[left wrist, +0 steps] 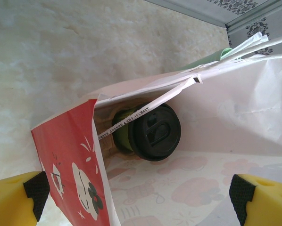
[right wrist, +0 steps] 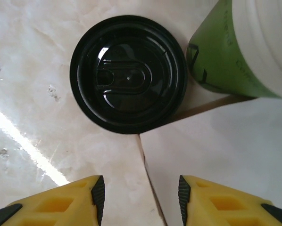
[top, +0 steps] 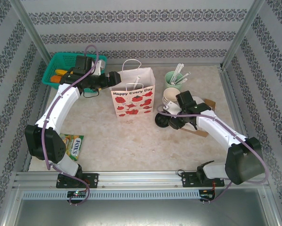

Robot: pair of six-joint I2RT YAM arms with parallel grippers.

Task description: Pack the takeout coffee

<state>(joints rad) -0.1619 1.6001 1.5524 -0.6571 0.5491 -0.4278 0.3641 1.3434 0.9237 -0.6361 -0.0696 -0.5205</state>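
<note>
A white paper bag (top: 133, 96) with red print stands mid-table. My left gripper (top: 113, 77) hovers at its upper left edge, open. In the left wrist view one takeout coffee (left wrist: 153, 132), dark green with a black lid, stands upright at the bottom of the bag (left wrist: 216, 122); the left gripper (left wrist: 138, 200) is above it with nothing between its fingers. Black lids with no cup under them lie on the table right of the bag. My right gripper (right wrist: 141, 200) is open just short of the black lids (right wrist: 128, 74), not touching them.
A stack of lidless cream-and-green cups (right wrist: 244, 47) stands beside the black lids, by a flat pale sheet (right wrist: 226, 155). A mint cup of utensils (top: 174, 77) is behind it. A green basket (top: 65, 68) sits back left, a sweets packet (top: 72, 145) front left.
</note>
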